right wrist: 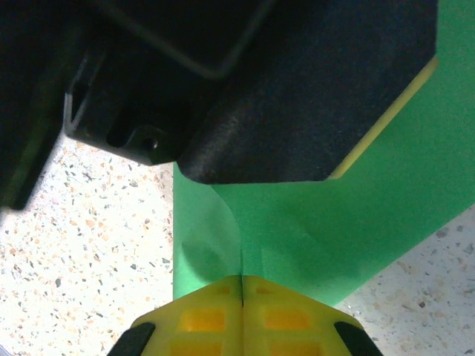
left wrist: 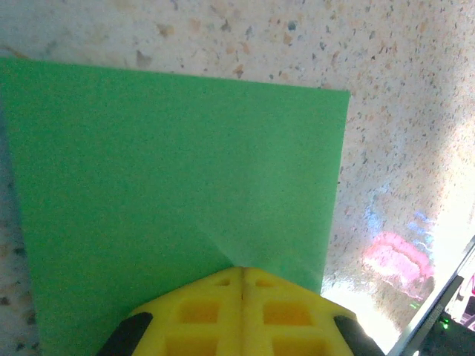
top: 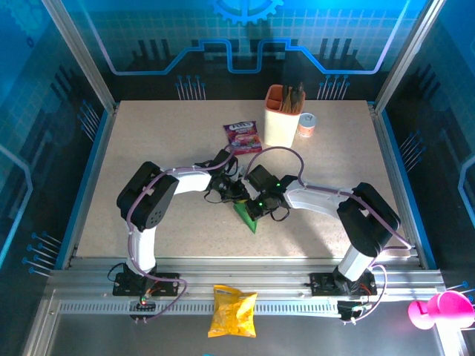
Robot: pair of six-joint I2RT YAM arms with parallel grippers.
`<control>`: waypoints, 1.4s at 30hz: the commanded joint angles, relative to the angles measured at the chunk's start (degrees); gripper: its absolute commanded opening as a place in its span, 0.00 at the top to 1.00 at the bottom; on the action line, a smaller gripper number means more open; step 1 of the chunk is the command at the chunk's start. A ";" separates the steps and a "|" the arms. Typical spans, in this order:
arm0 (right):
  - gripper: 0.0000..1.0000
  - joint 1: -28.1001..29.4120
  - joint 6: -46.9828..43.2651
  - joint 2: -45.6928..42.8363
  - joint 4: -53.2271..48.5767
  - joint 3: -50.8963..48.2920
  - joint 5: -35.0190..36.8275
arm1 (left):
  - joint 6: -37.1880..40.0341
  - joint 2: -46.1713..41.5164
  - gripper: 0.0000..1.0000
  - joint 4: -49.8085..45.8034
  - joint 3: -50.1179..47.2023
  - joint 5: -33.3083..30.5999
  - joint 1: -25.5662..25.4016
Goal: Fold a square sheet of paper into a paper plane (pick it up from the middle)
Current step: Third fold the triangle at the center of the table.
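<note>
The square sheet of paper (top: 247,216) is bright green and sits at the middle of the table between both arms. In the left wrist view the sheet (left wrist: 171,170) spreads flat over the speckled table. My left gripper (left wrist: 243,268) is shut, its yellow fingertips pinching a small pucker at the sheet's near edge. In the right wrist view the paper (right wrist: 356,215) curls up into a fold, and my right gripper (right wrist: 243,277) is shut on that fold. The left gripper's black body (right wrist: 297,89) hangs close above it. From above, the two grippers (top: 236,194) (top: 257,203) nearly touch.
A purple snack sachet (top: 243,136) lies behind the grippers. A white and orange holder (top: 283,117) and a small can (top: 306,124) stand at the back. A yellow crisp bag (top: 233,311) lies on the front rail, and a pink object (top: 441,309) sits at the lower right.
</note>
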 commanded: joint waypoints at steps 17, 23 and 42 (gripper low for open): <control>1.00 -0.83 4.37 -1.79 1.81 -5.29 0.90 | 0.45 1.78 1.00 -1.08 -1.12 -1.76 -0.39; 1.00 -1.10 5.52 -2.40 3.09 -5.98 0.83 | 0.36 1.97 1.00 -0.78 -1.19 -1.66 -0.39; 1.00 -2.85 4.47 -1.77 2.85 -4.08 0.76 | 0.37 2.06 1.00 -0.52 -1.69 -1.65 -0.40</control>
